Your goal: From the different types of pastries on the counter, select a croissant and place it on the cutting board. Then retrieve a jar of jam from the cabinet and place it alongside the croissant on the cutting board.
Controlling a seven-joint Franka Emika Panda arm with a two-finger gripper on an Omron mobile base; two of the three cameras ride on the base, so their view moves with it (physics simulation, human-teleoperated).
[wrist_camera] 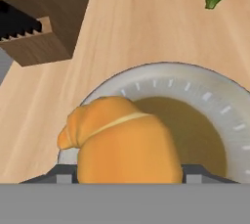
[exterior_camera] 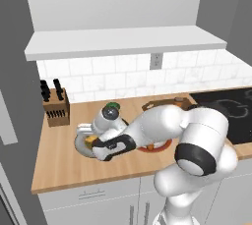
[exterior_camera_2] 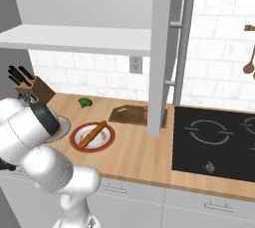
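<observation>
step: croissant [wrist_camera: 122,142] pick-up from grey plate [wrist_camera: 215,100] | end effector [wrist_camera: 128,176]: closed on the croissant | next: lift clear, carry to cutting board [exterior_camera_2: 130,115]

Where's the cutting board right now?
The cutting board lies at the back of the counter in the right base view, just left of the black cooktop and right of the red plate holding the stick pastry.
</observation>
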